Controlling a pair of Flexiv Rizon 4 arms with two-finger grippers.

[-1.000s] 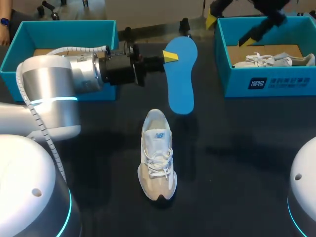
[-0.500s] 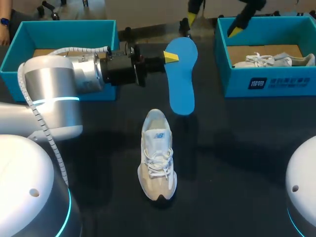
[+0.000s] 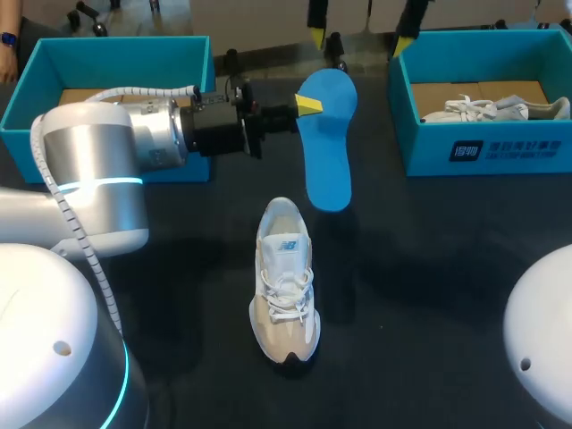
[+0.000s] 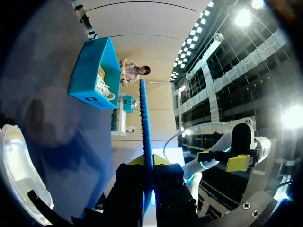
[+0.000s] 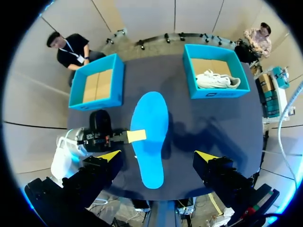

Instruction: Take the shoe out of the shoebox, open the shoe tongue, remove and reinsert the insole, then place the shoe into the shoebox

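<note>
Counting two shoeboxes [image 3: 125,63], two shoes [image 3: 286,277], one insole [image 3: 326,143].

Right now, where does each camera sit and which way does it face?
Head: above and behind, looking down at the table; left arm shows, left gripper shut on the insole.
Left wrist: along its fingers, insole edge-on between them.
Right wrist: high above the table, facing down; right gripper open.
Shared: insole in all three.

Robotics lab or test cell. Shown by: two white industrial manipulators, the left arm [image 3: 89,170] and the right arm [image 3: 545,340], mounted side by side at one dark rectangular table [image 5: 208,123]; corrugated cable conduit [image 3: 134,90] along the left arm; identical blue containers, the left shoebox [image 3: 125,49] and the right shoebox [image 3: 420,134], at the far corners
</note>
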